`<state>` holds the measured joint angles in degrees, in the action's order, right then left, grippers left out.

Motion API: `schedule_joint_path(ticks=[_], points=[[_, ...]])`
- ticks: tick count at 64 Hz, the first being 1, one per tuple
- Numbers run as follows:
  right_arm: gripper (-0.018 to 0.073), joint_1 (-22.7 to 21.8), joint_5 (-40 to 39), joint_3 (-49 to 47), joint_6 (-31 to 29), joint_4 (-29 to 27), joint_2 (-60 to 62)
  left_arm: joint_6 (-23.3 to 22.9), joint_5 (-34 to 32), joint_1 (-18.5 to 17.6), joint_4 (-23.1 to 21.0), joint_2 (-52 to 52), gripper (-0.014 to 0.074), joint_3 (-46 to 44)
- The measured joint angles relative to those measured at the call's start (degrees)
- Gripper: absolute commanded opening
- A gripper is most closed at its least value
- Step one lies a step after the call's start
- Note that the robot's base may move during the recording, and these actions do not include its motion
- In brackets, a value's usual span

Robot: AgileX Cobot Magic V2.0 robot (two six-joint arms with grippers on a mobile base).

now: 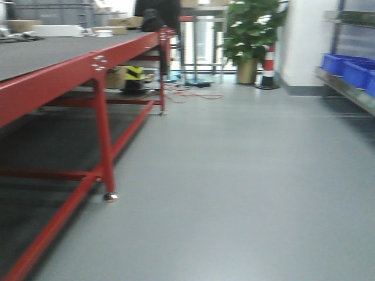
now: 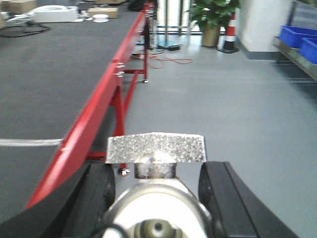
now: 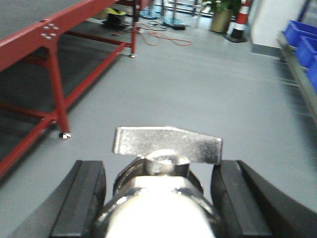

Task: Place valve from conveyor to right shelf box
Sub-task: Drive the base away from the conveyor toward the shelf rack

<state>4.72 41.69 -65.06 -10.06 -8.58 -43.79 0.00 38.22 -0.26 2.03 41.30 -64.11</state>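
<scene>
Right up against the left wrist lens, the left gripper (image 2: 157, 184) is clamped on a valve (image 2: 156, 148), black fingers (image 2: 99, 186) pressing either side of its rounded body. Its flat lever stands across the top, grainy and sparkling silver. Same story on the other side: the right gripper (image 3: 161, 194) is clenched round a second valve (image 3: 167, 144), lever smoother and brighter, tilted slightly down to the right. The bodies glare white, so I can't make out any end caps.

Both valves are off the belt and riding in the air, then. Here's the danger as I judge it: round, polished metal between narrow pads, and the front view is smeared, which suggests the base is rolling. A jolt could twist a valve in the grip, or a lever could snag a box rim at the drop.

Further out, the conveyor (image 1: 53, 50) runs along the left on its red frame (image 1: 58, 79). Over on the right, the shelf (image 1: 345, 89) carries blue boxes (image 1: 345, 69), well apart from both grippers. Beyond, an orange cable (image 1: 196, 93) trails on the floor near a potted plant (image 1: 249, 29) and a striped cone (image 1: 268, 67).
</scene>
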Motion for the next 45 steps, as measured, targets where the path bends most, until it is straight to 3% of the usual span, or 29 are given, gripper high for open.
schedule_joint_path(ticks=[45], points=[[-0.0154, 0.0, 0.0, 0.0, 0.0, 0.0, 0.1, 0.0, 0.0, 0.0, -0.1, 0.0, -0.0111, 0.0]])
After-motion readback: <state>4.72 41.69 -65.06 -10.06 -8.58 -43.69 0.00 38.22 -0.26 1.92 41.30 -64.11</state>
